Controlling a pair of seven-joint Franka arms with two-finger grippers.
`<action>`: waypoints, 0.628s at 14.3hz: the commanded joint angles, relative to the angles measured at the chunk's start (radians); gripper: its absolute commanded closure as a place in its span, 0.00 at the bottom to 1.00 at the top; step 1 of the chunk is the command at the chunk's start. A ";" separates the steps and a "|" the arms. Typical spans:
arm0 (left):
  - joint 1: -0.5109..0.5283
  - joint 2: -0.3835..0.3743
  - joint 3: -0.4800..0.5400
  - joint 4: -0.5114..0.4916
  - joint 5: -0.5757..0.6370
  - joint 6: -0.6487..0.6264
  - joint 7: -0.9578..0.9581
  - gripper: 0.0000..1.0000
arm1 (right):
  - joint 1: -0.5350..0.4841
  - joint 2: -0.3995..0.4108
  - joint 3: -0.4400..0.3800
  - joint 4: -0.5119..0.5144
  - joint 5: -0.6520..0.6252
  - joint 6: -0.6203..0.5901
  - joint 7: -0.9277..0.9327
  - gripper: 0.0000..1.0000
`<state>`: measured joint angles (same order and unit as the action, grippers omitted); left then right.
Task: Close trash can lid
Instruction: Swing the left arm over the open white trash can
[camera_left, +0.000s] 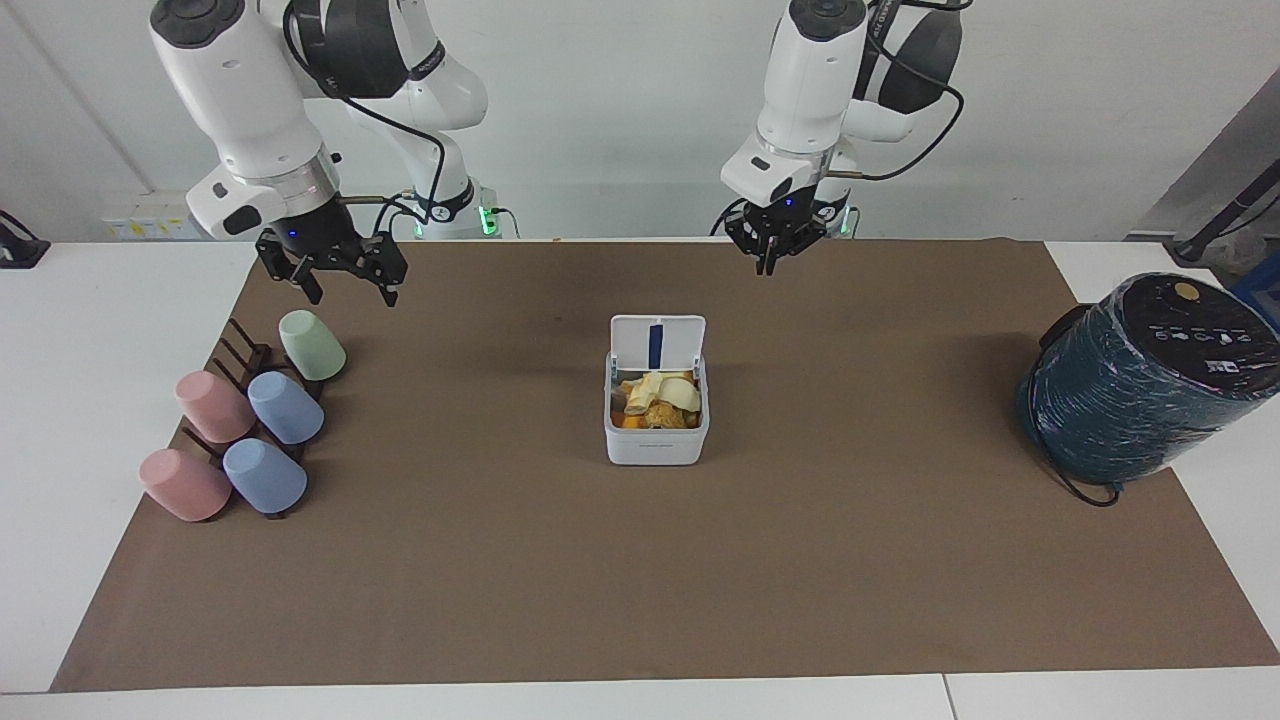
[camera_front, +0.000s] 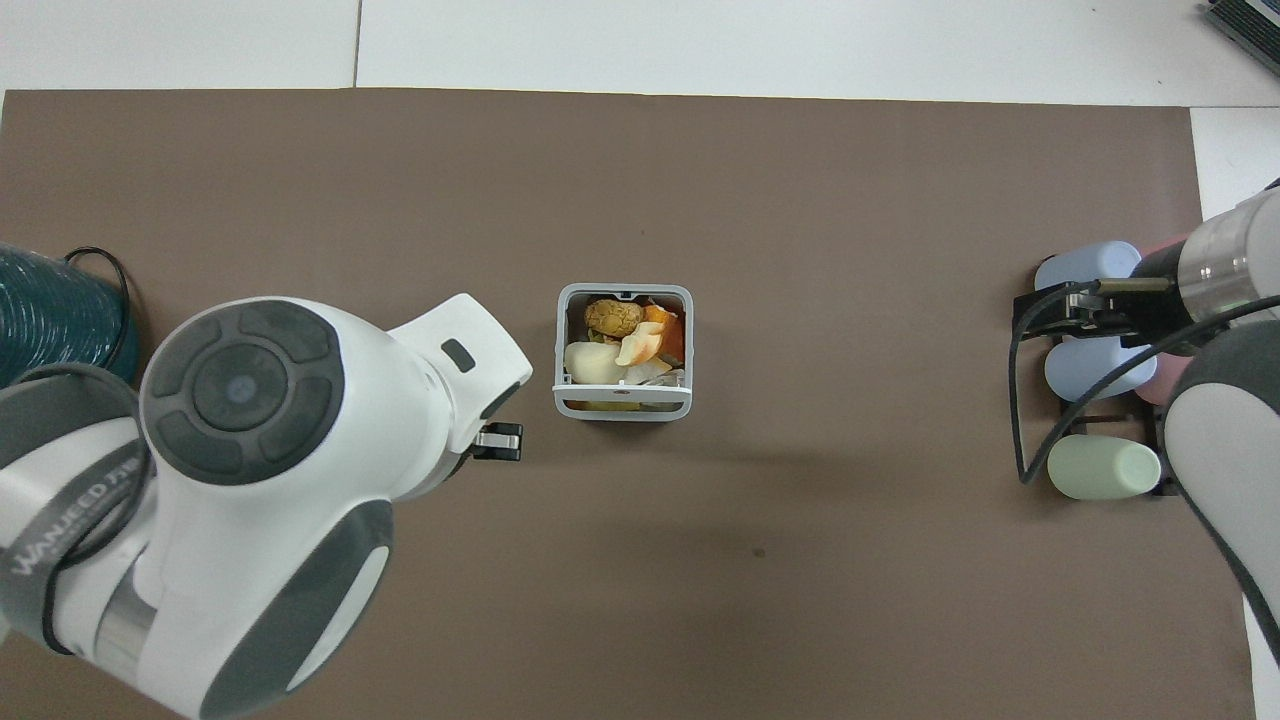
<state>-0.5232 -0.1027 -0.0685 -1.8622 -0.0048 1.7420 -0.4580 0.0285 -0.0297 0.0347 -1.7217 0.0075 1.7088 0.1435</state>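
The small white trash can (camera_left: 655, 440) stands in the middle of the brown mat and is full of food scraps. It also shows in the overhead view (camera_front: 622, 300). Its lid (camera_left: 657, 343) stands upright on the edge of the can nearer the robots, with the blue strip showing; from overhead the lid (camera_front: 622, 400) is seen edge-on. My left gripper (camera_left: 775, 258) is shut and empty. It hangs over the mat beside the can toward the left arm's end, clear of the lid, and shows overhead too (camera_front: 497, 441). My right gripper (camera_left: 348, 285) is open and waits over the cup rack.
A dark rack with several pastel cups (camera_left: 250, 425) lies at the right arm's end of the mat. A large dark teal wrapped cylinder (camera_left: 1140, 385) with a black top stands at the left arm's end. The brown mat (camera_left: 640, 580) covers most of the white table.
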 joint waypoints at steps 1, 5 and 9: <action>-0.073 -0.063 0.016 -0.095 -0.033 0.077 -0.091 0.88 | -0.002 -0.013 -0.006 -0.012 0.019 0.000 -0.025 0.00; -0.142 -0.055 0.016 -0.129 -0.069 0.213 -0.185 0.88 | -0.002 -0.013 -0.006 -0.012 0.019 0.000 -0.025 0.00; -0.169 -0.003 0.016 -0.186 -0.070 0.390 -0.228 0.88 | -0.002 -0.013 -0.006 -0.012 0.019 0.000 -0.025 0.00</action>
<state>-0.6720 -0.1205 -0.0690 -2.0027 -0.0639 2.0377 -0.6590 0.0285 -0.0298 0.0347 -1.7217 0.0075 1.7088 0.1435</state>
